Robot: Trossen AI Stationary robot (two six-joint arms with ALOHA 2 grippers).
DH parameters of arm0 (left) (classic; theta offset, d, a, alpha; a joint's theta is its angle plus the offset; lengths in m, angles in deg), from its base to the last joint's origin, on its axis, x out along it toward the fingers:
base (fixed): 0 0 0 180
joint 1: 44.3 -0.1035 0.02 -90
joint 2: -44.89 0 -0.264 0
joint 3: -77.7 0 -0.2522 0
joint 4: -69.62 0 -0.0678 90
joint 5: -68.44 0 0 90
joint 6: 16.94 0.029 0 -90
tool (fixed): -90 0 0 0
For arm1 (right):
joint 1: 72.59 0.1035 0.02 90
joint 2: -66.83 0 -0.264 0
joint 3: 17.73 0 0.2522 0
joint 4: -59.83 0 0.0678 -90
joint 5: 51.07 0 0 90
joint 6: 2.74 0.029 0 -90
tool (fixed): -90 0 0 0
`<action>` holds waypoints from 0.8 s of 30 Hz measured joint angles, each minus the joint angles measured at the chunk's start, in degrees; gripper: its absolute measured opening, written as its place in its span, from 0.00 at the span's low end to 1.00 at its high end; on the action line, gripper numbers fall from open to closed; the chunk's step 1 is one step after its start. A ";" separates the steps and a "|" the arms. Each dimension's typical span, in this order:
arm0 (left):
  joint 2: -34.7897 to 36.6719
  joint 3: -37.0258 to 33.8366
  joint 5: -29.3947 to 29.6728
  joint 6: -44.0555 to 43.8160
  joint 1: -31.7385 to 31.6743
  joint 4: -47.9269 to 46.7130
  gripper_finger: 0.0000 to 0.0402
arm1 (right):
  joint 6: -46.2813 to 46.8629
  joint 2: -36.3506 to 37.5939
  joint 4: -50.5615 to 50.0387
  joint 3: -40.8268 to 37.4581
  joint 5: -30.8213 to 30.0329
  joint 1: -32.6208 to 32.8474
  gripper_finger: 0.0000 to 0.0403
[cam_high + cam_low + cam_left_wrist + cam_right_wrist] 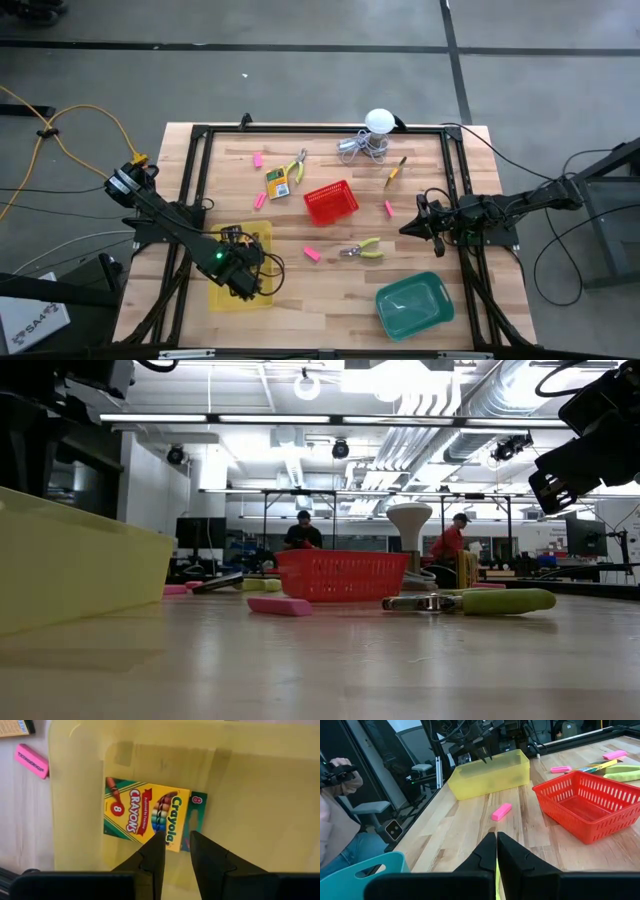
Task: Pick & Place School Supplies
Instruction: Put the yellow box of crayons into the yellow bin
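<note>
The left gripper (177,845) hangs over the yellow tray (250,780), fingers slightly apart and gripping nothing. A crayon box (147,812) lies flat on the tray floor just beneath the fingertips. The right gripper (496,842) waits at the table's right side, fingers pressed together, facing the red basket (590,802) and a pink eraser (501,812).

Left claw (243,283) over yellow tray (262,237); red basket (331,202) mid-table, teal tray (412,305) nearer.

Left tool (177,845) pointing down, fingers slightly parted; right tool (496,851) nearly level, fingers pressed together.
</note>
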 joint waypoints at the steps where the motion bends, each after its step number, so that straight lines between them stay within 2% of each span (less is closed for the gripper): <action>1: 0.00 0.00 0.00 0.00 0.00 0.07 0.21 | 0.00 0.00 0.02 0.00 0.00 0.00 0.01; 9: 1.50 0.00 1.30 3.59 -1.26 3.30 0.21 | 0.00 0.00 0.00 0.00 0.00 -0.02 0.01; 20: 5.12 0.07 1.68 16.16 -6.64 14.44 0.21 | 0.00 0.00 0.00 -0.02 0.00 0.00 0.01; 24: 5.27 0.07 1.68 18.14 -9.94 18.26 0.21 | 0.00 -0.01 0.00 -0.01 0.00 0.00 0.01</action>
